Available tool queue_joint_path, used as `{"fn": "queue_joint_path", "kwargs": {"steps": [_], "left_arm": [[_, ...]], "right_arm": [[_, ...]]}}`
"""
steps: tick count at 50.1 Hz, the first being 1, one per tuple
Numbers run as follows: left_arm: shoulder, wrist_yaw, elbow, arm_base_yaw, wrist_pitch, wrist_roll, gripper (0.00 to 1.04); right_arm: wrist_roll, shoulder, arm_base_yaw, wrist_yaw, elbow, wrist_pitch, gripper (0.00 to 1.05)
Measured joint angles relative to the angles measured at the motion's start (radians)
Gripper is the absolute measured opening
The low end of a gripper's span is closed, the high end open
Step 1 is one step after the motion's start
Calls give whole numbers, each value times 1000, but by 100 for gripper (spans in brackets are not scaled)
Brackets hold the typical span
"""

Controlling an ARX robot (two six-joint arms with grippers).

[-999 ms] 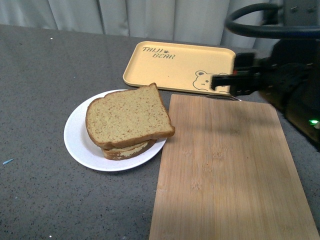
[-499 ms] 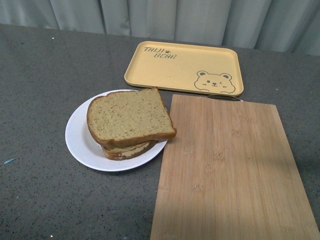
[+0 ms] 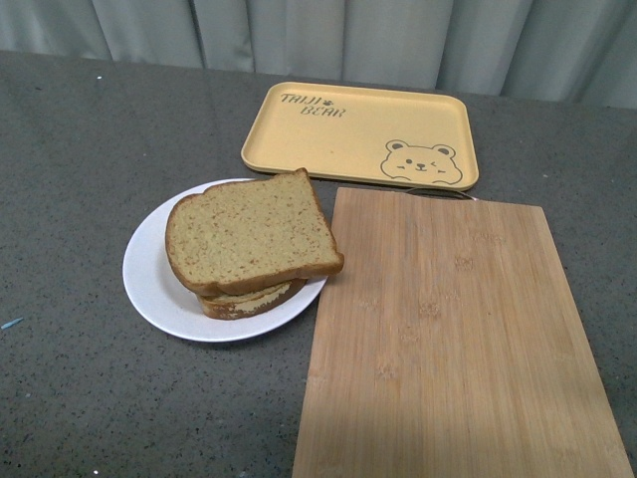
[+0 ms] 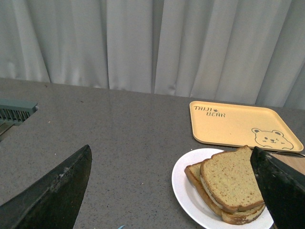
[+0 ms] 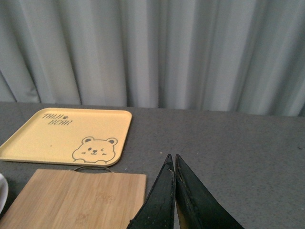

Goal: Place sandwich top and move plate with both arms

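Note:
The sandwich top (image 3: 251, 236), a tan speckled bread slice, lies on the stacked bread on the white plate (image 3: 151, 284), left of centre in the front view. No arm shows in the front view. In the left wrist view my left gripper (image 4: 171, 157) is open and empty, held above the table; the plate (image 4: 183, 188) and sandwich top (image 4: 229, 179) lie close to one finger (image 4: 281, 188). In the right wrist view my right gripper (image 5: 172, 158) is shut and empty, above the grey table beside the board.
A bamboo cutting board (image 3: 443, 339) lies right of the plate, with a metal handle at its far end. A yellow bear tray (image 3: 358, 134) sits behind both. Grey curtains hang at the back. A grey-green object (image 4: 16, 110) shows at the left wrist view's edge.
The right arm, which was over the board's far right a second ago, has left the front view. The camera view has shifted slightly. The sandwich and plate have not moved.

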Motion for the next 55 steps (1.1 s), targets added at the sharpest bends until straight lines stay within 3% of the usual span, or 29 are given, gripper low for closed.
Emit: {"fn": "queue_joint_path", "kwargs": {"steps": [36, 55], "left_arm": [[0, 0, 0, 0, 0, 0, 98], [0, 0, 0, 0, 0, 0, 98]], "right_arm": [[0, -544, -4, -8, -37, -471, 1], [0, -724, -4, -8, -37, -645, 1]]}}
